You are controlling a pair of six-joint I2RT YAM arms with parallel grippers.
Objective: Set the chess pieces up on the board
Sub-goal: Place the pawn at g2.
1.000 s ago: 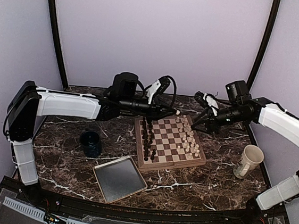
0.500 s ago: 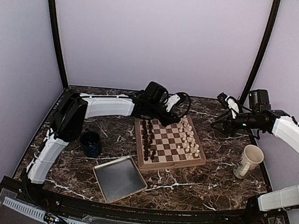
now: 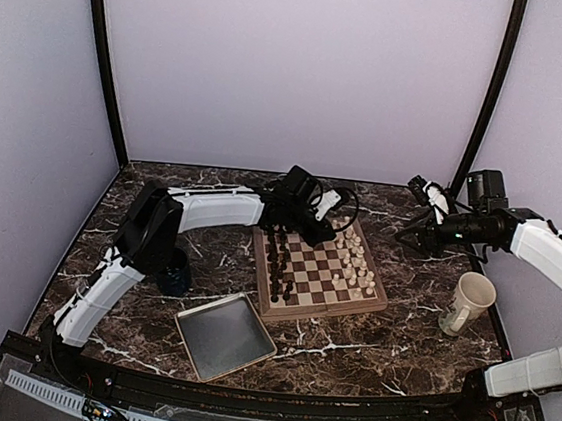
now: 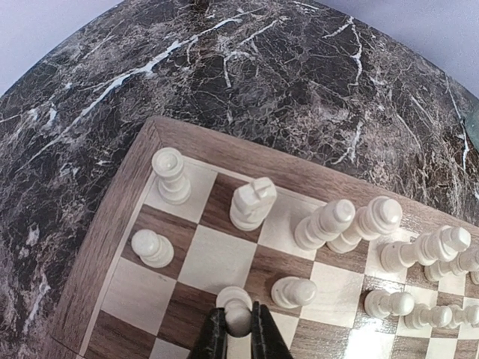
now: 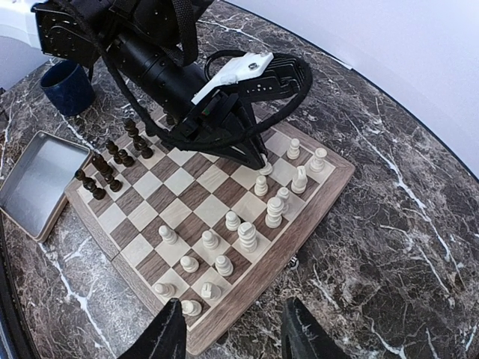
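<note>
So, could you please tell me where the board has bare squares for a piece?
The middle files of the board are bare, between the dark pieces on the left and the cream-white chess pieces on the right. Both edges are crowded, especially the far right corner, where the left jaws grip a pawn.

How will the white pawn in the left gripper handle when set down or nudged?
Probably rigid and light: the white pawn is small and looks solid, pinched in the left gripper. Its flared round base should stand on the board, yet a sideways nudge could tip it, and it may then roll.
</note>
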